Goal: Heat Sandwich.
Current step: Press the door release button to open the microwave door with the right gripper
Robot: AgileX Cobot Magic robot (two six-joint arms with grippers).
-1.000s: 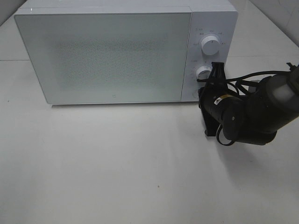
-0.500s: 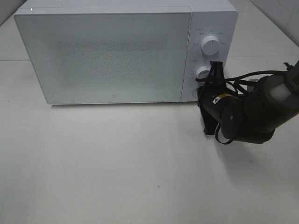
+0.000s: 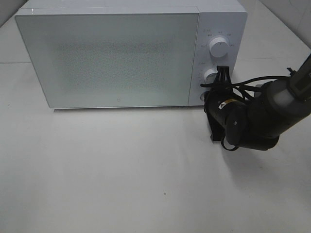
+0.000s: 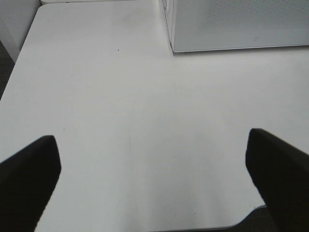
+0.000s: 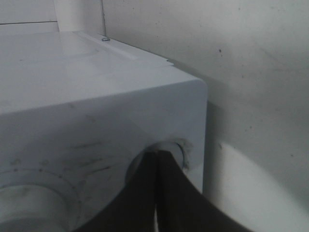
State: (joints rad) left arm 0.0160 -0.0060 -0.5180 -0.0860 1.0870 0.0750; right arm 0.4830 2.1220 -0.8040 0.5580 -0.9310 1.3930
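White microwave (image 3: 107, 53): 1 | knobs (image 3: 219, 47): 2 | right gripper (image 5: 157, 162): closed | left gripper (image 4: 154, 169): spread

A white microwave (image 3: 121, 53) stands in front of me at the back of the pale surface (image 3: 121, 170), its front facing me. Its wide door (image 3: 107, 58) is shut, and the speckled window panel fills most of it. On the control strip to the right of the door sit two round white knobs, the upper knob (image 3: 219, 47) in full view and the lower knob (image 3: 211, 74) just beneath it, only partly visible. Faint markings ring each dial, too small to read. The surface is off-white with a few small dark specks (image 4: 118, 49). A tiled wall (image 3: 301, 14) shows at the far right corner.
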